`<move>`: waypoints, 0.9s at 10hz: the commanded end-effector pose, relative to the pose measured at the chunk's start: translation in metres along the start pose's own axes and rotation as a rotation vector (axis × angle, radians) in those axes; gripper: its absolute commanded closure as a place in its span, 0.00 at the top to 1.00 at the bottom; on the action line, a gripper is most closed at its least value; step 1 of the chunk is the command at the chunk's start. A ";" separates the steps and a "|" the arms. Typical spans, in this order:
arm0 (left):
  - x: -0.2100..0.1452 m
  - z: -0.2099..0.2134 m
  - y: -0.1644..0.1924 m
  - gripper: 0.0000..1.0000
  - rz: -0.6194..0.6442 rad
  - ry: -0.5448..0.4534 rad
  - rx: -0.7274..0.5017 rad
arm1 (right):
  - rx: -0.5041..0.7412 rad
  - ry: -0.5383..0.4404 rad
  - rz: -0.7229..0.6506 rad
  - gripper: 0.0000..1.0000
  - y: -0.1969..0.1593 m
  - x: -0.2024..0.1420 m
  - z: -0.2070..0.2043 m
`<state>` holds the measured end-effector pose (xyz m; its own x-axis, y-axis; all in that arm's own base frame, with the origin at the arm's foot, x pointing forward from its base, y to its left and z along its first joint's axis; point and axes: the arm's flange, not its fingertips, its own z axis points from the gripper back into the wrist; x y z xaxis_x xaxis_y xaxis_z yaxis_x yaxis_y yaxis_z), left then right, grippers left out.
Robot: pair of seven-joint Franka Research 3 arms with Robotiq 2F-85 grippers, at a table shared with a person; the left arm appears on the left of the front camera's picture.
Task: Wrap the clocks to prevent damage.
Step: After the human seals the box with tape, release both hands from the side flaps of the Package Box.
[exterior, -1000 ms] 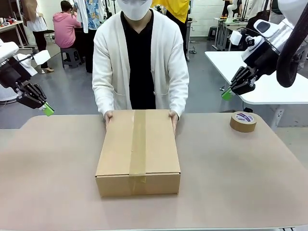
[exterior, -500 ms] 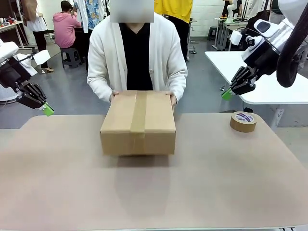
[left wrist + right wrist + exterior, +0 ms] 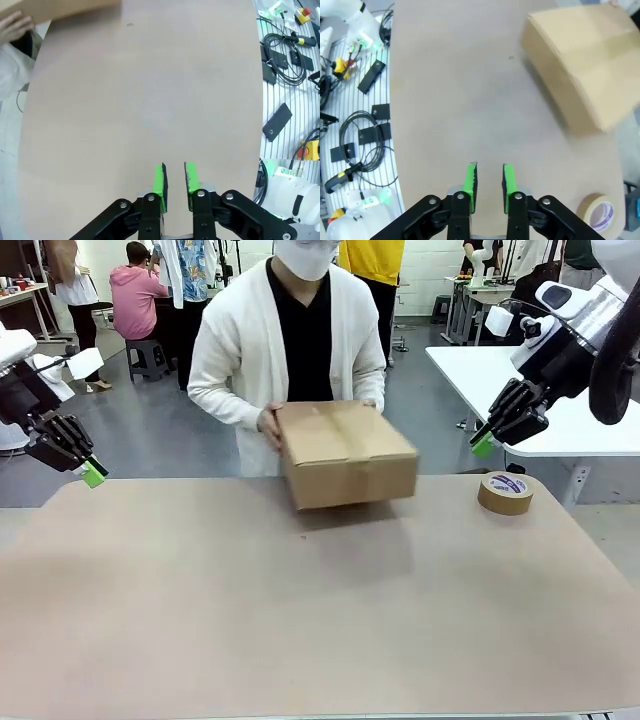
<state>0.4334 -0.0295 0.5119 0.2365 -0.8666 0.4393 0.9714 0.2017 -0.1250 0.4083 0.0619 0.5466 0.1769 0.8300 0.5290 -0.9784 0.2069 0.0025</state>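
The person lifts the sealed brown cardboard box (image 3: 347, 453) off the worktop's (image 3: 300, 620) twelve o'clock edge, apparently finishing; both narrow-gapped, empty robot hands (image 3: 93, 472) (image 3: 484, 444) need only wait.

Person lifted box (image 3: 346, 453) off table, swung right.

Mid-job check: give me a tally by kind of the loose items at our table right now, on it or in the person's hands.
Cardboard box, in the person's hands above the table: 1
Roll of brown tape, on the table: 1
Total: 2
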 end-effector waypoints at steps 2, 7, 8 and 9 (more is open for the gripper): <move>0.002 0.003 -0.005 1.00 0.020 0.029 -0.013 | 0.025 0.023 -0.016 1.00 0.003 -0.002 0.002; 0.002 0.007 -0.002 0.82 0.010 0.063 -0.015 | 0.061 0.026 -0.013 1.00 0.003 -0.003 0.001; 0.002 0.007 -0.004 1.00 0.013 0.104 0.040 | 0.038 0.072 -0.044 1.00 0.004 -0.003 0.000; -0.001 0.001 -0.001 1.00 -0.007 0.026 -0.008 | 0.044 0.003 -0.004 1.00 0.004 -0.002 -0.002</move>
<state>0.4317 -0.0261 0.5141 0.2265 -0.8904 0.3948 0.9736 0.1950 -0.1186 0.4040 0.0607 0.5429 0.1881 0.8378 0.5126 -0.9802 0.1930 0.0442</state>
